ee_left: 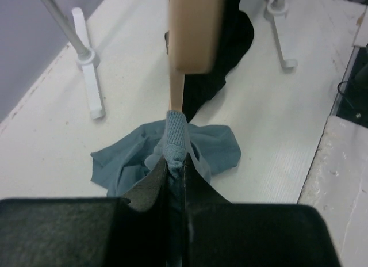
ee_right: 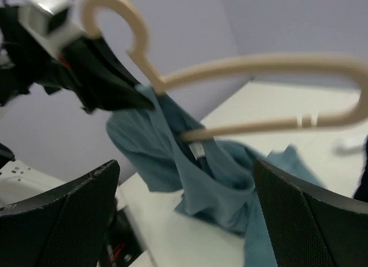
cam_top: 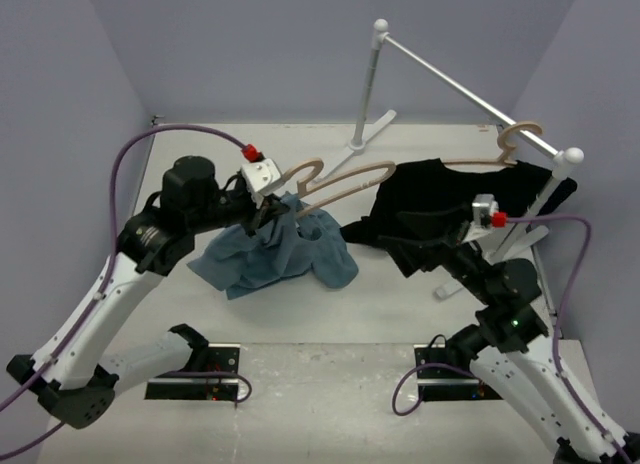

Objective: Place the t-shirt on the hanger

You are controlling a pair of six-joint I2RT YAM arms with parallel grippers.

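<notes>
Blue collar of the shirt point(cam_top: 275, 249) pinched against one arm of the hanger point(ee_right: 259, 64) by the clamped-shut left gripper point(ee_left: 175, 166), both held above the worktop point(cam_top: 400, 314), the rest of the cloth heaped below. Right gripper point(ee_right: 184, 169) wide open nearby, holding nothing. Risks the hanger swivelling in that single pinch, or the collar slipping off.

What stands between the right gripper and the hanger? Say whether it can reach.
Probably yes. The right gripper is open and faces the hanger, nothing between them. The left gripper pinches the blue t-shirt near the hook, leaving the far end free.
</notes>
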